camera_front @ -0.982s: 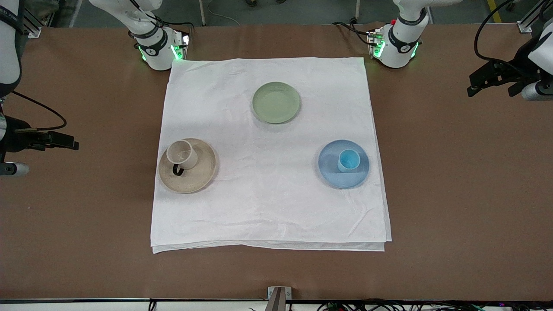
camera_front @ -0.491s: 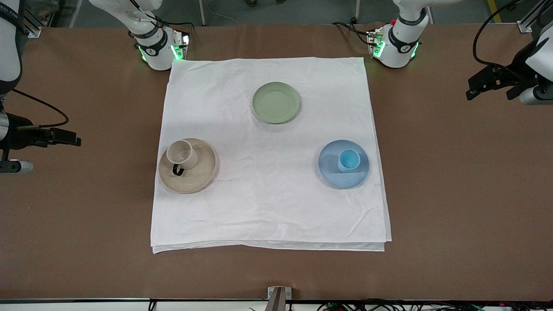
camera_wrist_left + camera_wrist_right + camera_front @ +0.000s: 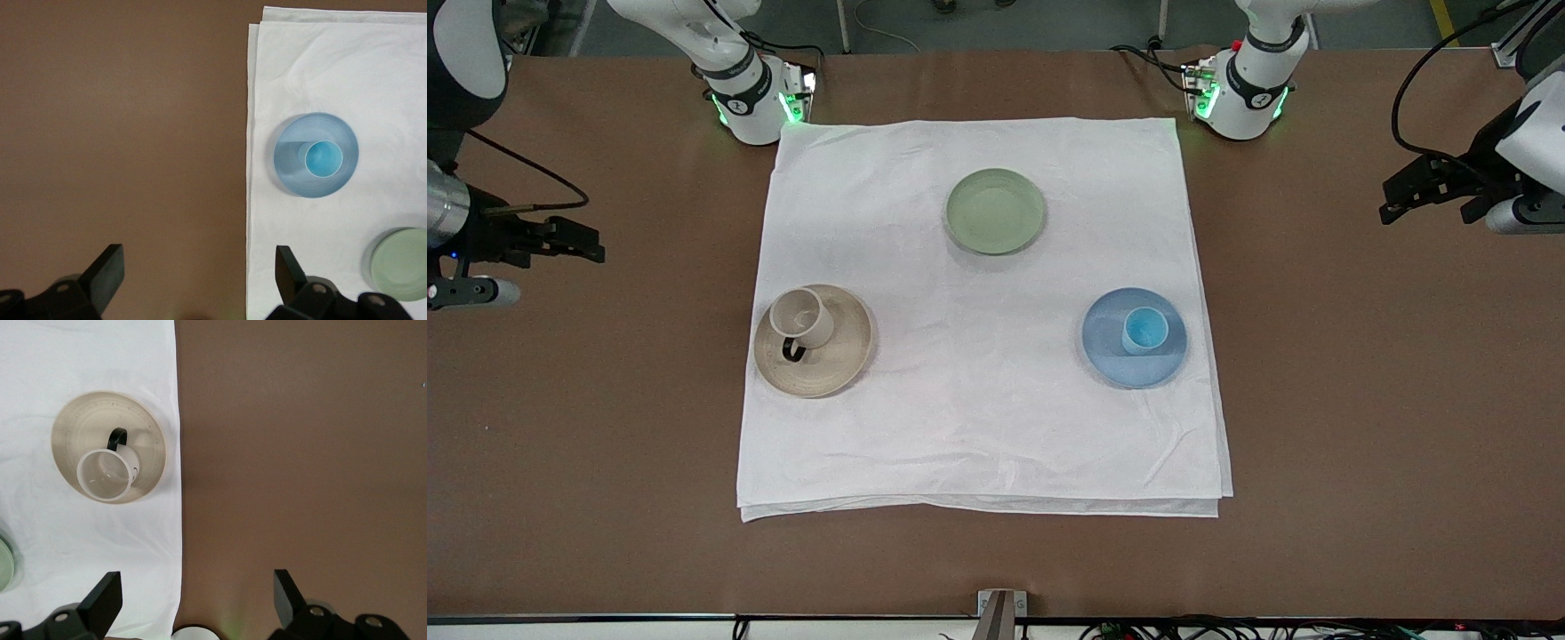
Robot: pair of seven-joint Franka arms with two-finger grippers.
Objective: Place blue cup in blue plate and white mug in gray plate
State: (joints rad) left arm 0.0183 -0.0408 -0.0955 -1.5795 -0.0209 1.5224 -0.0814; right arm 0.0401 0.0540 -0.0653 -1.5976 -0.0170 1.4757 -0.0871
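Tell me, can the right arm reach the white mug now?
Probably yes. The right gripper is open over bare table at its own end, and nothing stands between it and the white mug on the gray plate.

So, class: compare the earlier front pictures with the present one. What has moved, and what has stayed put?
Only the arms moved. The right pincer drifted over the bare table toward the robots' bases; the left pincer slid slightly away from them. Both are open and hold nothing. The white mug stayed on the gray plate, the blue cup on the blue plate, and the green plate unmoved.
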